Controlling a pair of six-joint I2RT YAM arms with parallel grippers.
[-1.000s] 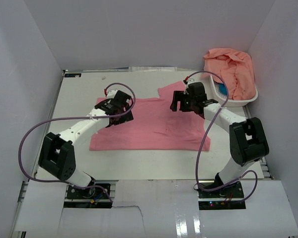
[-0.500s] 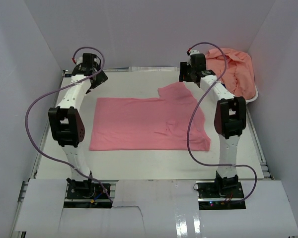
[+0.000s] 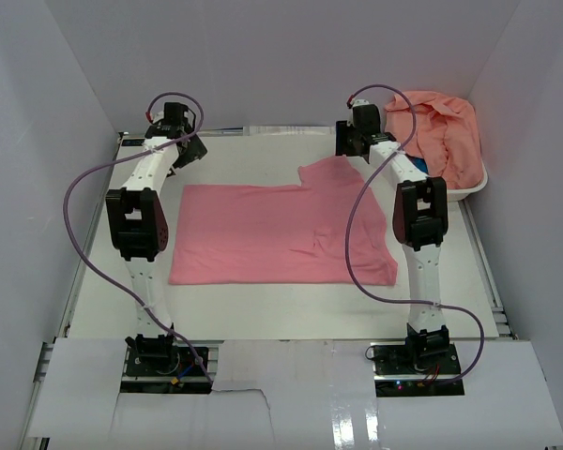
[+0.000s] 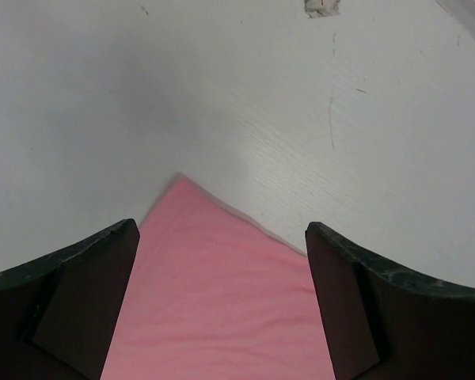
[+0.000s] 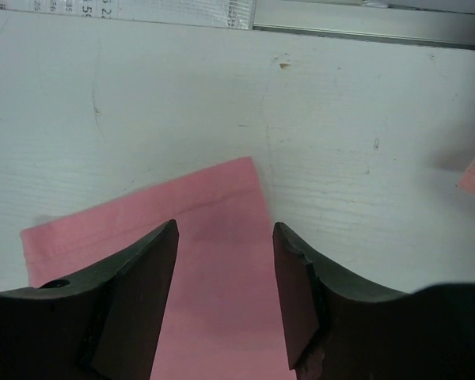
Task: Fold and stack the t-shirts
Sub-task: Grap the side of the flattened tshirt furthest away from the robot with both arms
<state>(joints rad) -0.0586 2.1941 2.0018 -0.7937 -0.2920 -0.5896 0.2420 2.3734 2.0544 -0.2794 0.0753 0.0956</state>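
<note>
Our left gripper [image 4: 222, 237] hangs over the far-left corner of the pink t-shirt [image 3: 263, 234] spread on the worktop [image 3: 263, 314], jaws wide, empty; our right gripper [image 5: 226, 229] straddles its far sleeve, jaws narrower, empty. We judge folding is about to start: both must drop and pinch.

The white table [image 3: 263, 305], its top faintly wood-grained and lightly scuffed, carries one rose-pink t-shirt [image 3: 272, 234] spread flat across its middle, with a short sleeve [image 3: 330, 174] reaching toward the far edge, and a white slotted basket [image 3: 462, 196] standing in the far right corner
</note>
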